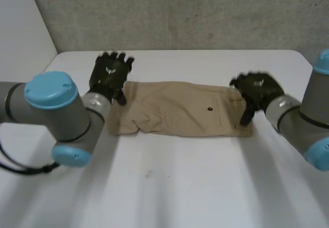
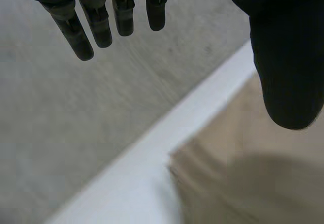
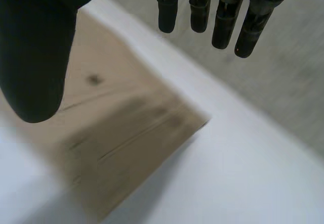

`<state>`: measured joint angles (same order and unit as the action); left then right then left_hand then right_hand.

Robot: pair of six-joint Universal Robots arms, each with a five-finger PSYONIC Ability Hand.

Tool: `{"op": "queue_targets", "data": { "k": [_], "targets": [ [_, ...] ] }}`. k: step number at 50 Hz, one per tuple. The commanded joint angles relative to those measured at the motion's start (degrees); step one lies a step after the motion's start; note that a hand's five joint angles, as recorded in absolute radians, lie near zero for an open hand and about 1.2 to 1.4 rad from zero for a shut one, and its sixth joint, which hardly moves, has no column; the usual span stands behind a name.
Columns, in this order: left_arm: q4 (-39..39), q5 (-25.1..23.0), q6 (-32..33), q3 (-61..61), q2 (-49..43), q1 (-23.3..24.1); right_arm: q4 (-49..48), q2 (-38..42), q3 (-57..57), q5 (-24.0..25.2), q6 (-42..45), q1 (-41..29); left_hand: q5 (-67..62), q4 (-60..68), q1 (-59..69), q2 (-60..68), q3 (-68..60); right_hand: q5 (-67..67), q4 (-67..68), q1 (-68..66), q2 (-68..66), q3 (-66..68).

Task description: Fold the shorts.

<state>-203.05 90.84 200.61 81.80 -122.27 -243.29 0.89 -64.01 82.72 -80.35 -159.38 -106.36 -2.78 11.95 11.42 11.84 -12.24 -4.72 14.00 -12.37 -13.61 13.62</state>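
By the left hand [image 1: 109, 76], tan shorts [image 1: 180, 109]

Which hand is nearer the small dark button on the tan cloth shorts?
Right. The right hand is at the end of the tan cloth shorts that carries the small dark button, just beside it. The left hand is at the opposite end, across the cloth.

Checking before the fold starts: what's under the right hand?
Under the open right hand lies one end of the tan shorts, on the white table. Anything beneath the shorts is covered by the cloth.
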Motion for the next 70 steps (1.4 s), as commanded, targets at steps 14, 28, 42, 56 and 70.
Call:
{"op": "queue_targets", "data": {
  "k": [14,28,42,56,70],
  "targets": [
    [3.89,1.18,-2.51,1.43,-6.14,-3.33,-10.55,8.46,4.99,0.9,-0.32,1.42,-23.5,24.34,24.86,24.44,-24.04,-27.32,28.04,-29.67,-28.42,28.42],
    [2.13,3.29,4.0,-0.24,-9.13,-4.38,-16.88,8.73,5.35,-3.05,1.52,1.6,-52.1,52.93,53.46,53.04,-52.64,-65.28,65.99,-67.62,-66.38,66.37],
    [-2.0,3.82,11.12,3.36,-7.02,-3.95,-16.36,9.08,5.17,-2.88,3.02,1.16,-11.59,12.43,12.96,12.54,-12.14,-65.28,66.0,-67.63,-66.39,66.38],
    [-1.48,6.19,9.37,9.33,6.76,-3.32,-10.65,3.02,5.96,-3.14,13.64,7.13,1.56,-0.72,-0.2,-0.62,1.02,-65.28,66.0,-67.63,-66.39,66.38],
    [1.42,6.02,1.28,11.63,11.7,-4.38,-7.04,1.95,-6.24,-2.27,32.2,0.22,1.39,-0.56,-0.03,-0.45,0.85,-65.28,66.0,-67.63,-66.39,66.38]
  ]
}}
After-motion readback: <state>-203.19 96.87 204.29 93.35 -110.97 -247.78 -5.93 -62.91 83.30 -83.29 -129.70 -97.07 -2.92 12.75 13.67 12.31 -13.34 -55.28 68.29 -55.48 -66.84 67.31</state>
